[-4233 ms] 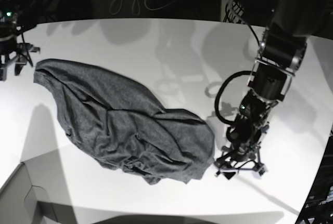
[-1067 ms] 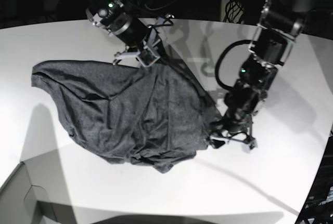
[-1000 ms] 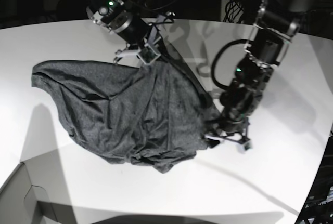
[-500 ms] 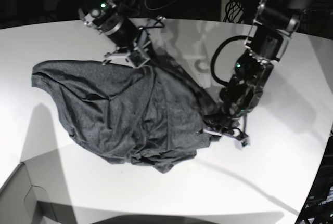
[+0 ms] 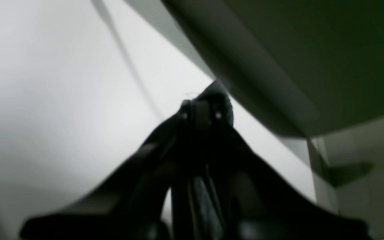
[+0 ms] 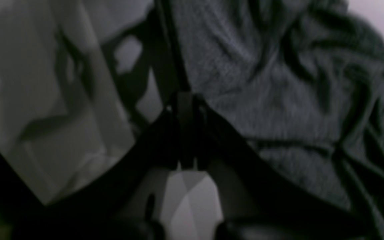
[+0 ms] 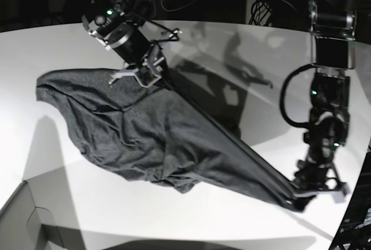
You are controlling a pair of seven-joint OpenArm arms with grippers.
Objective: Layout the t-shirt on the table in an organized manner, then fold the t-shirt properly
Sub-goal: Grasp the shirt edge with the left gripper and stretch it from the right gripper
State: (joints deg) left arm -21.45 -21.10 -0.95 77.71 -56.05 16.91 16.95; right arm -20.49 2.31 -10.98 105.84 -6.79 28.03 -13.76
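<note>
The dark grey t-shirt (image 7: 145, 128) lies bunched on the white table (image 7: 64, 41), with one edge drawn out in a long taut band toward the front right. At the end of that band my left gripper (image 7: 302, 195) is shut on the shirt's edge, well above the table. In the left wrist view the left gripper (image 5: 201, 106) pinches a small dark fold of cloth. My right gripper (image 7: 149, 76) is shut on the shirt's far edge. In the right wrist view the right gripper (image 6: 183, 101) clamps a hem, with the wrinkled t-shirt (image 6: 278, 86) spreading to the right.
A grey box corner (image 7: 23, 221) juts in at the front left. Cables and dark equipment line the space behind the table's far curved edge. The table's right edge runs close to my left arm.
My left gripper closed on the shirt's right edge and pulled it up, stretching the cloth into a long band. The right gripper moved across to the shirt's far edge and closed on it.
</note>
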